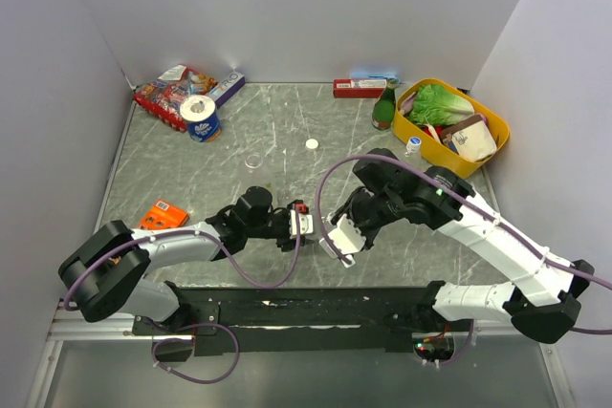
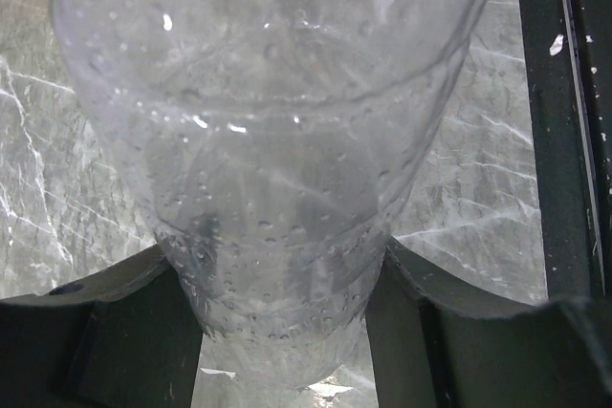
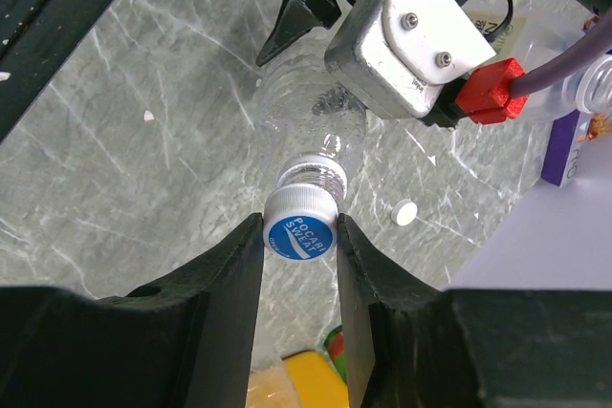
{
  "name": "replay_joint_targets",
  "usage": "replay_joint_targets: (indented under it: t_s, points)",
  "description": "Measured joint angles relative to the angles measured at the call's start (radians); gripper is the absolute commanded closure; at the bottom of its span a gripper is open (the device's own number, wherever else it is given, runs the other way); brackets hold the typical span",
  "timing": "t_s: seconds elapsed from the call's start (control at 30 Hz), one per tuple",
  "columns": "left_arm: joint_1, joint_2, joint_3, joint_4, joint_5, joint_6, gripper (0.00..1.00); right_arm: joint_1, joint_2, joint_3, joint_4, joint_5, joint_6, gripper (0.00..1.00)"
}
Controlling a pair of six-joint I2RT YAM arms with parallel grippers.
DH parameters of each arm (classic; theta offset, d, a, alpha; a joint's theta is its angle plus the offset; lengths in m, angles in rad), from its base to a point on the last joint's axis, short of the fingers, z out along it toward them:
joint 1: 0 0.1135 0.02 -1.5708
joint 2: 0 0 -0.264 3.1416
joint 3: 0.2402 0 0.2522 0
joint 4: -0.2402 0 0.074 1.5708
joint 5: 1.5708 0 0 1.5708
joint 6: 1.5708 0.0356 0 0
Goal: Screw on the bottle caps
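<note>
Capping step. Your left gripper [image 2: 287, 317] has its jaws clamped on the clear bottle [image 2: 277, 140]. The right gripper [image 3: 299, 228] jaws pinch the blue-topped white Pocari Sweat cap [image 3: 299, 239] at its neck. Next, probably: twist the cap and hold the bottle steady.

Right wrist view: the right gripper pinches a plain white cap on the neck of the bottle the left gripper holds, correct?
No. The cap is white with a blue top, not plain white, as the right wrist view shows. The right gripper pinches it on the neck of the bottle the left gripper holds.

Arms angled inward, left hand [image 2: 282, 284] gripping bottle [image 3: 311, 117], right hand [image 3: 299, 228] pinching its cap [image 3: 299, 234]
</note>
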Motion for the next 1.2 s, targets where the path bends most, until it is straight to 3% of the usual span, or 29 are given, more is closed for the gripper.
replay_joint_targets:
  t_s: [0.47, 0.83, 1.2]
  points:
    - [0.002, 0.005, -0.002, 0.058, 0.018, -0.08, 0.99, -0.015, 0.0, 0.011, 0.039, -0.001, 0.035, 0.92]
    - [0.004, 0.005, -0.058, 0.238, -0.061, -0.083, 0.99, -0.109, 0.153, 0.204, -0.097, -0.14, 0.09, 0.9]
    - [-0.001, 0.014, -0.059, 0.274, -0.089, -0.158, 0.99, -0.116, 0.159, 0.217, -0.088, -0.139, 0.117, 0.9]
